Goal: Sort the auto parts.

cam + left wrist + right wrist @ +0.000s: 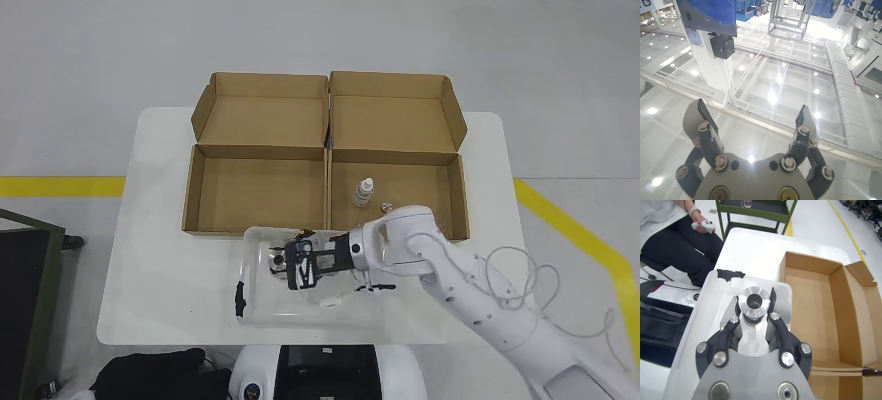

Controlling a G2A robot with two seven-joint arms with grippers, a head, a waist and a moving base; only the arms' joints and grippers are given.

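We see a smooth pale grey floor (80,60) marked with a yellow painted stripe (60,186) that shows on both sides of the white rounded desk (150,270). A dark green metal shelf cart (25,290) stands near one desk corner. Overhead we find a white coffered grid ceiling (800,79) dotted with bright round lamps (779,79). A white square column (715,75) rises to it, with a large dark flat screen (708,17) and a small black box (722,47) at its side.

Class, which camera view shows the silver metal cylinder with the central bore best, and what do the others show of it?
The right wrist view: the silver metal cylinder sits close up between the fingers of the right gripper, bore facing the camera. The top view shows it small, largely covered by that gripper. The left wrist view faces the ceiling.
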